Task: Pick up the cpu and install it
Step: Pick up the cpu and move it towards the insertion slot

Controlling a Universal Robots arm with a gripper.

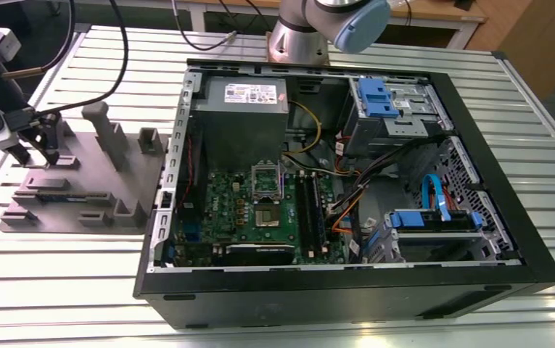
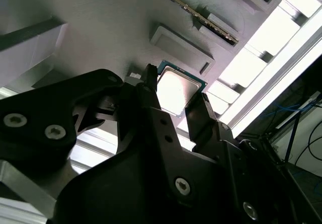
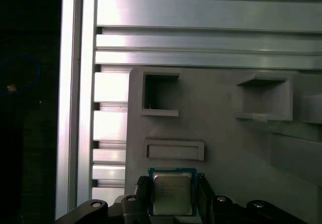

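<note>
**Gripper closed on the cpu above the block**

The gripper (image 1: 37, 159) stood low over the grey block (image 1: 74, 196), at that block's end away from the open computer case (image 1: 355, 181). The cpu (image 3: 172, 193) was held flat above the block, metal top upward, just beside a shallow rectangular recess (image 3: 174, 150). In the first wrist view I saw the fingers (image 3: 142, 186) flanking the chip, one at each of two opposite edges. The jaws were narrow, little wider than the cpu, and held the chip. The chip appeared lifted off the block, not seated.

I judged the step in hand to be carrying the cpu to its socket. To do it well I would keep the chip centred between the jaws and the jaws square to its edges, so that both pads hold the rim together. I would move slowly with a steady grip, since uneven contact could tilt the chip in the jaws.
</note>
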